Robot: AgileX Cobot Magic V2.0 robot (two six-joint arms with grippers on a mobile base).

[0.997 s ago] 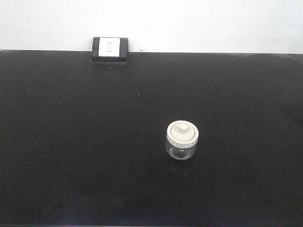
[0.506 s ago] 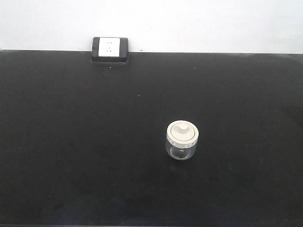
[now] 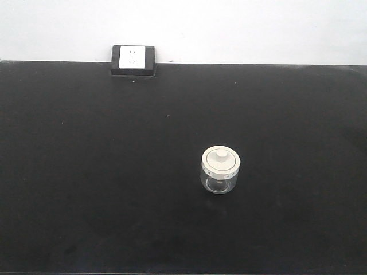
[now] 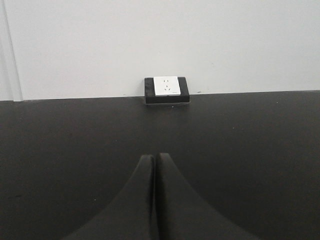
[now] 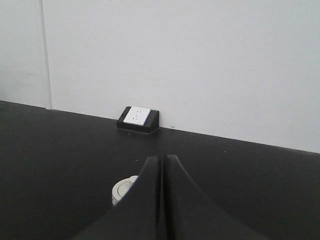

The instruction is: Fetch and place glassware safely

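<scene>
Both grippers, left (image 4: 154,162) and right (image 5: 162,162), were pressed closed and empty, pointing toward the wall socket (image 4: 167,89). The jar (image 3: 220,169) stood upright on the black table (image 3: 86,172); only the right wrist view caught its lid (image 5: 123,191) beside the fingers.

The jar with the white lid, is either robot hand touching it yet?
Apart. The front view shows the jar standing alone on the black table, no gripper near it; both wrist views show shut jaws holding nothing.
</scene>
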